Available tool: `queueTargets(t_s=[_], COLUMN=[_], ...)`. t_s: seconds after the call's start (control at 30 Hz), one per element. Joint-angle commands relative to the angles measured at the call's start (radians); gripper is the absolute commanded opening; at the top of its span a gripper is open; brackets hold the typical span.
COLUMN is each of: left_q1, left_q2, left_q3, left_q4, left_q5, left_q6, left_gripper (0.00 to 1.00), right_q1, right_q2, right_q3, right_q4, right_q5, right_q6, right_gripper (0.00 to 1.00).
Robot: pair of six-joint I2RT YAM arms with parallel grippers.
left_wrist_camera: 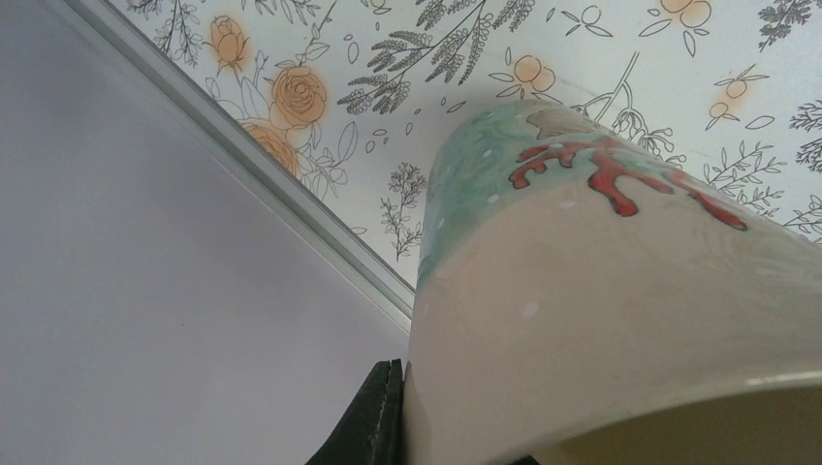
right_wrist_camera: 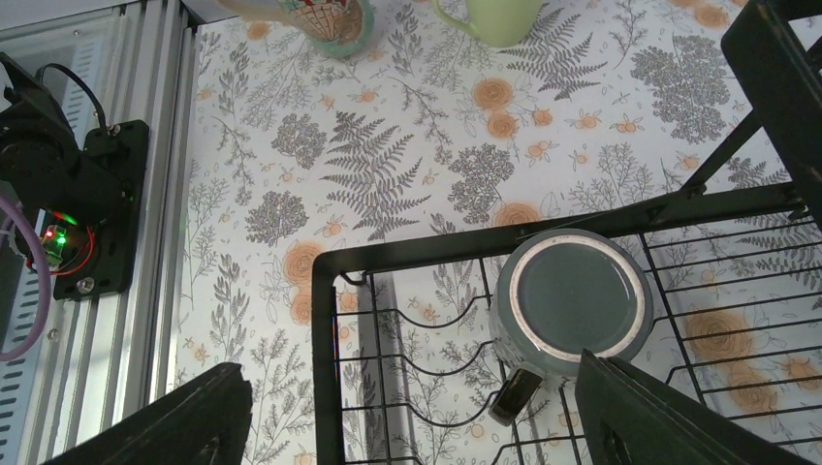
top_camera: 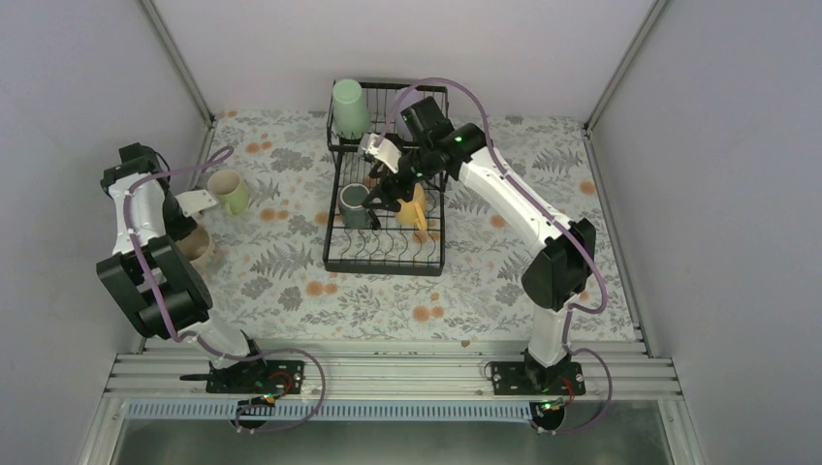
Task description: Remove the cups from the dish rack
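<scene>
The black wire dish rack (top_camera: 334,260) stands mid-table. A mint-green tumbler (top_camera: 349,107) sits upside down on its far left corner. A dark grey-green mug (top_camera: 355,205) and a yellow-orange mug (top_camera: 417,208) are in the lower tray. My right gripper (top_camera: 390,186) hovers open over the tray. In the right wrist view its jaws (right_wrist_camera: 412,373) are spread wide, and the upturned dark mug (right_wrist_camera: 572,300) lies near the right finger. My left gripper (top_camera: 192,231) is shut on the beige red-patterned mug (left_wrist_camera: 601,291) at the table's left edge, one pad (left_wrist_camera: 383,417) against its wall. The lavender tumbler is partly hidden behind my right arm, at the rack's far right corner.
A light green mug (top_camera: 230,192) stands on the floral tablecloth left of the rack, beside the beige mug (top_camera: 197,249). Both show at the top of the right wrist view, light green (right_wrist_camera: 494,15) and beige (right_wrist_camera: 330,19). Grey walls enclose the table on three sides.
</scene>
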Motion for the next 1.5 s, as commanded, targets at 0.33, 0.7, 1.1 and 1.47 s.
queueTargets(t_s=[0.33,0.7,1.1,1.47], left_q1=[-0.037,-0.038,-0.046,-0.063], left_q2=[0.016,0.004,-0.04,-0.128], left_q3=[0.019,-0.002,0.084,0.248], left_q4=[0.018,0.034,-0.021,-0.053], left_q5=[-0.041,-0.054,-0.009,0.077], left_q6=[-0.032,-0.023,-0.02,-0.033], left_gripper=[0.07,0.34,0.61,0.78], right_q1=[0.008,0.008,0.058,0.105], right_q2=[-0.074,-0.112,-0.158,-0.158], right_q3=[-0.055,-0.098,-0.247,-0.429], right_q4=[0.018,0.033,0.102,0.376], right_q5=[0.012,0.043,0.192,0.334], right_q6=[-0.031,-0.036,-0.048,0.051], right_gripper=[0.87,0.87,0.87,0.86])
